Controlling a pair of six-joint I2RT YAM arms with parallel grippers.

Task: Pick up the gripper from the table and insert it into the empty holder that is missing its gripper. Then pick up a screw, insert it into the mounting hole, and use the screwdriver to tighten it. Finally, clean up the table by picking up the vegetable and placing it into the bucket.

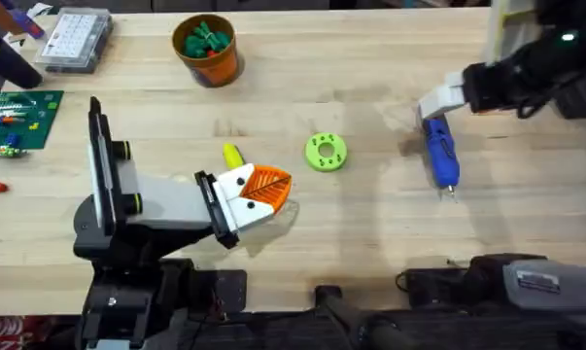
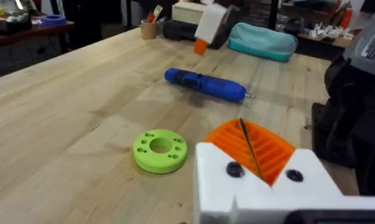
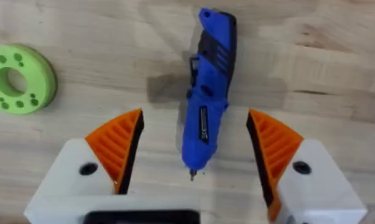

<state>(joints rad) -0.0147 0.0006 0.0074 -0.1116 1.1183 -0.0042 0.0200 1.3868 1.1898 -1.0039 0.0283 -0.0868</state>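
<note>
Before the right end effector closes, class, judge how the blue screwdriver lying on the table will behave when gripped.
The screwdriver looks like rigid plastic, so it probably won't flex. Its rounded body may roll on the bare table if nudged. Its thin metal tip seems the delicate part.

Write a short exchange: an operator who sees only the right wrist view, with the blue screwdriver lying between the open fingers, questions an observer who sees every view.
Operator: I see only the screwdriver and a green disc. Where is the bucket?
Observer: The bucket stands at the table's far side, left of the middle, with green pieces inside.
Operator: And the left gripper?
Observer: The left gripper is well above the table beside the green disc, its fingers shut, with a yellow object next to it.
</note>
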